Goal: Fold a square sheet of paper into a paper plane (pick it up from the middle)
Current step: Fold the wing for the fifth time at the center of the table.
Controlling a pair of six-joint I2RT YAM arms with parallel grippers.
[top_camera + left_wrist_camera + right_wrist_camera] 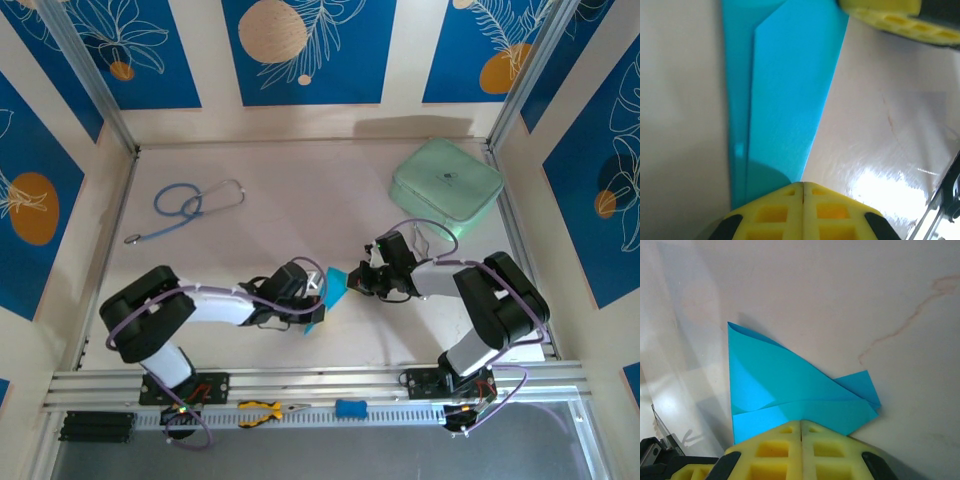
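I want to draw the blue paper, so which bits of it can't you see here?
Top view: folded blue paper too small, lying under both arms' jaws; creases unreadable.
Left wrist view: paper runs off the top edge; near end hidden by yellow jaws.
Right wrist view: lower edge hidden behind yellow jaws.

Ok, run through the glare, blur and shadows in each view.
Left wrist: bright glare on the table at lower right, and the folded paper looks slightly soft. Right wrist: the paper is sharp and throws a faint shadow, with a pale sheen at left. Top external: even light, no harsh glare.
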